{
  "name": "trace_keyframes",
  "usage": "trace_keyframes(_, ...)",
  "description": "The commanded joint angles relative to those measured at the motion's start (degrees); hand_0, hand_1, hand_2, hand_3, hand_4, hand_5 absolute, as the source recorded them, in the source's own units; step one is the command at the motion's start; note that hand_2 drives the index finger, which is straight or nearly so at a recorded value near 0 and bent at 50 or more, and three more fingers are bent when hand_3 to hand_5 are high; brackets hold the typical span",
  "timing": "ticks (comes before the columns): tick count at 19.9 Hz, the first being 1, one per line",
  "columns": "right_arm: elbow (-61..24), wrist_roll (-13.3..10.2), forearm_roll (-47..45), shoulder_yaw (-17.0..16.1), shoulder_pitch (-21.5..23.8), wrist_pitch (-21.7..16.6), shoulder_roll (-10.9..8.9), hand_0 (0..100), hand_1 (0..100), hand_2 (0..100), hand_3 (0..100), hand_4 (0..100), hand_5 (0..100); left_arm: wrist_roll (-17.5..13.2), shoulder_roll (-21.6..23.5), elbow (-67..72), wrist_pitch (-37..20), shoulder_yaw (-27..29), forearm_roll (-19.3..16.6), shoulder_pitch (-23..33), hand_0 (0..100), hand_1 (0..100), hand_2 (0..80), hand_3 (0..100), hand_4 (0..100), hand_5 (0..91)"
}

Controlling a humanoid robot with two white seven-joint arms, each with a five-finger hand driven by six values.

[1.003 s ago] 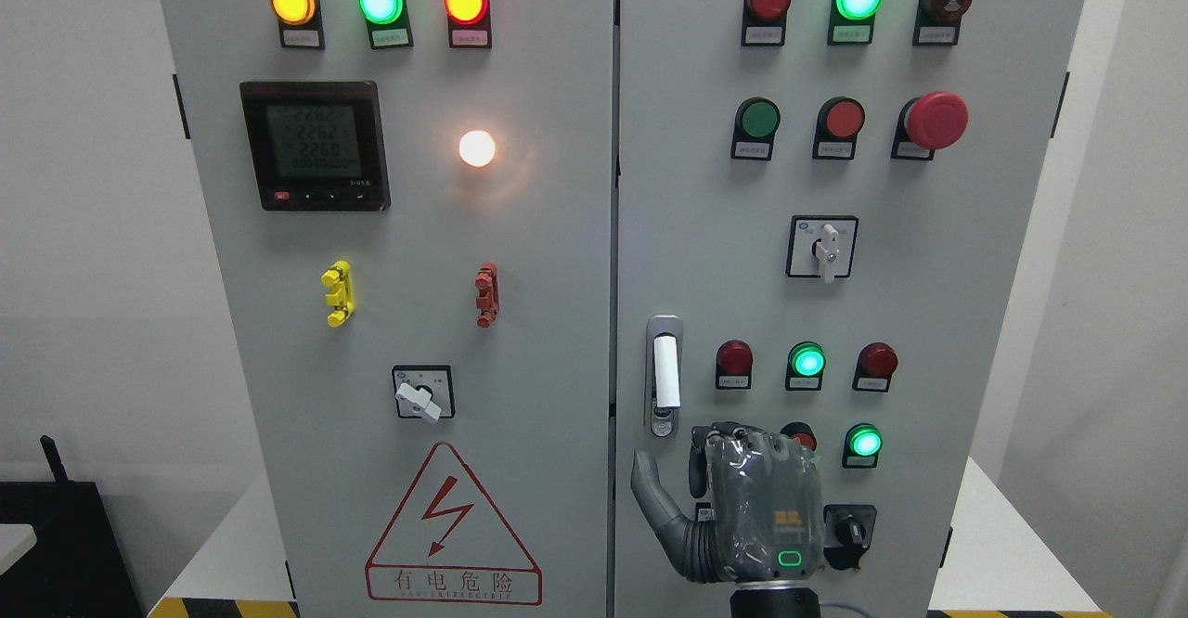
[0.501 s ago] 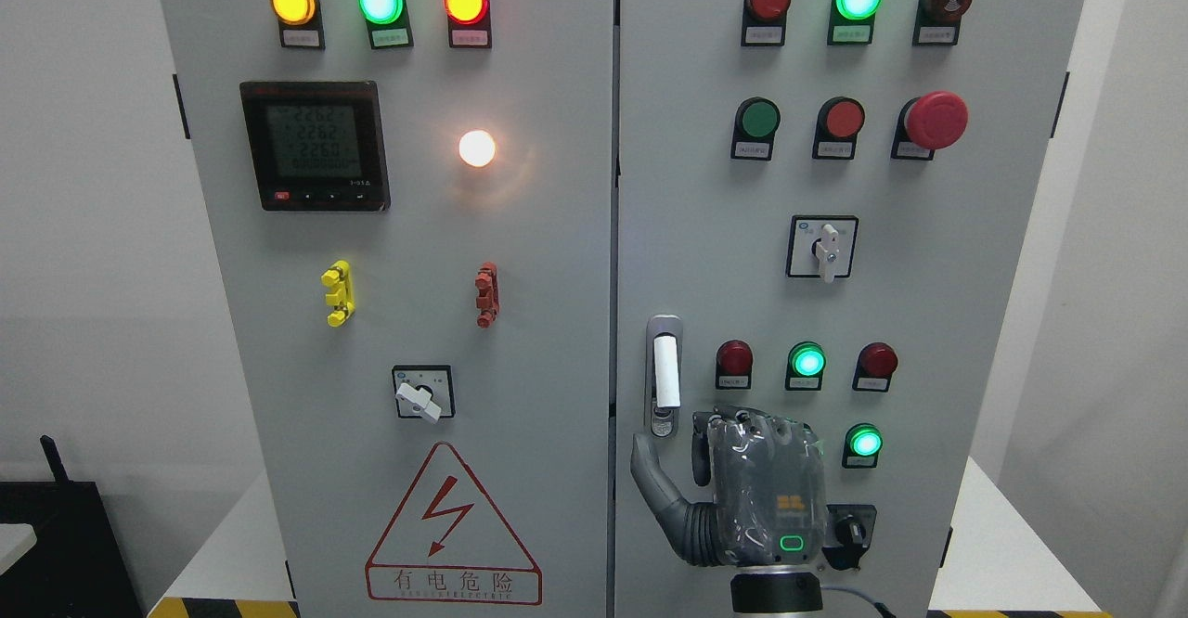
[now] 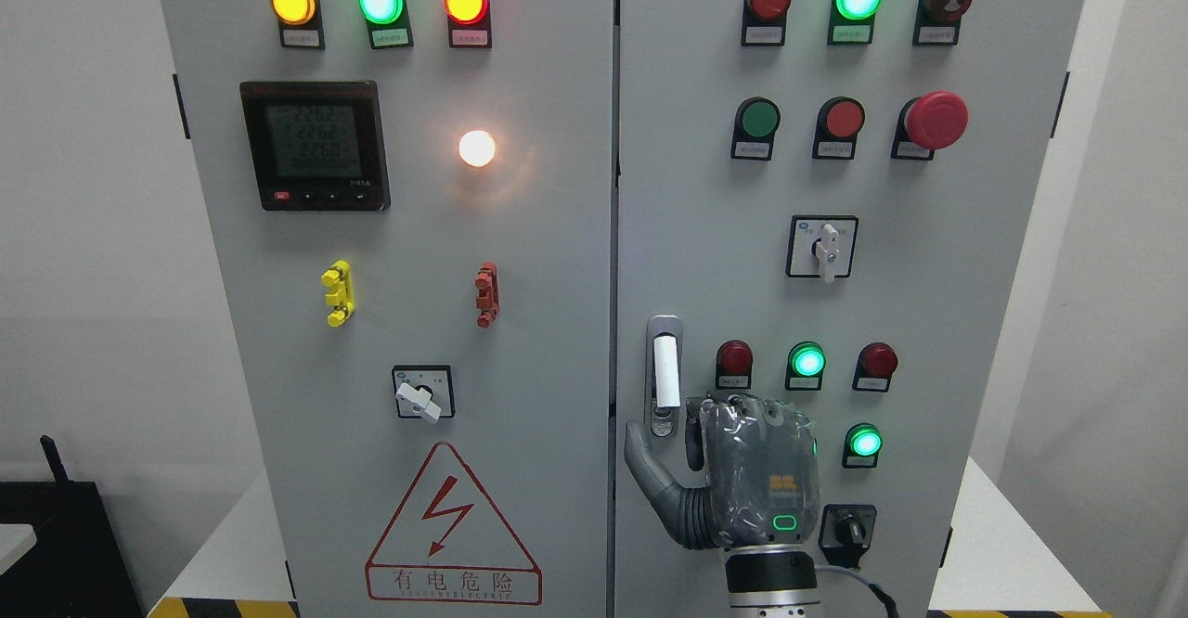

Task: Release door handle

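The door handle (image 3: pixel 665 372) is a white upright lever in a grey recess on the left edge of the right cabinet door (image 3: pixel 705 228). My right hand (image 3: pixel 691 425) comes up from the bottom edge and sits just below and right of the handle, its back facing me. The thumb (image 3: pixel 640 451) is spread to the left under the handle's lock end. The other fingers point toward the door and hold nothing. No part of the hand wraps the lever. My left arm does not show.
Around the hand sit lit green lamps (image 3: pixel 865 442), red lamps (image 3: pixel 734 358) and a black key switch (image 3: pixel 848 530). A white rotary switch (image 3: pixel 824 249) and a red emergency button (image 3: pixel 936 120) are higher up. The left door (image 3: pixel 408 256) carries a meter (image 3: pixel 314 145) and a warning triangle.
My right hand has risen and shifted slightly left, ending close under the handle. It now covers a red lamp that partly showed before. The handle and doors have not moved.
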Motion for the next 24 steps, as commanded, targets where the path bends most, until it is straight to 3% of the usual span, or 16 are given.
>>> trace_keyframes(1,1.46,0.07,0.0,-0.06,-0.91,0.12,0.0,30,32,100,100,100,98,0.01,0.0,-0.88,-0.02,-0.7,0.03,0.0,12,39,0.0,0,0,0.0)
trace_keyframes(24,2.17,-0.2,-0.09,-0.67,-1.79,0.47,0.0,45,37,100,100,100,98,0.01,0.0,-0.88,-0.02,-0.7,0.03,0.09,12,39,0.0,0,0,0.0)
